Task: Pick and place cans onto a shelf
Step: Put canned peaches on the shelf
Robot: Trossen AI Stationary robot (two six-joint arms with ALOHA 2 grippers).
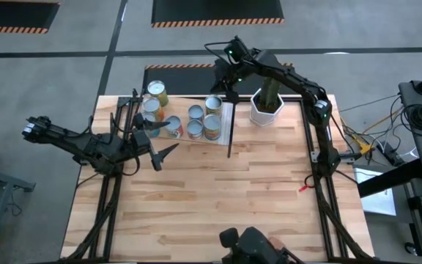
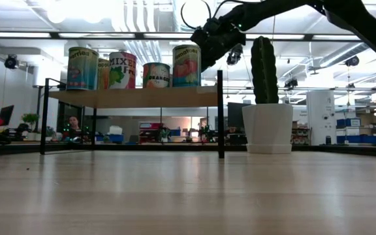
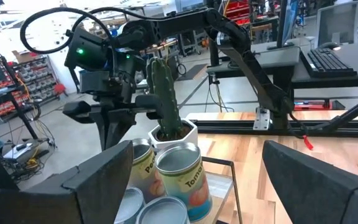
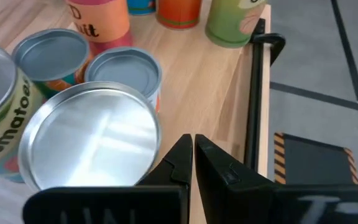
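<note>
I see the cans standing together on the shelf at the counter's far edge, with the cactus pot just beside them. My right end effector hangs above the shelf's far corner, arm stretched across over the pot, fingers pressed together on nothing. My left end effector is held high at the shelf's near left side, fingers spread, empty.

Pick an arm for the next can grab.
Left, probably. Its hand is open and faces the cans on the shelf; the right hand is shut, over the shelf's edge.
</note>
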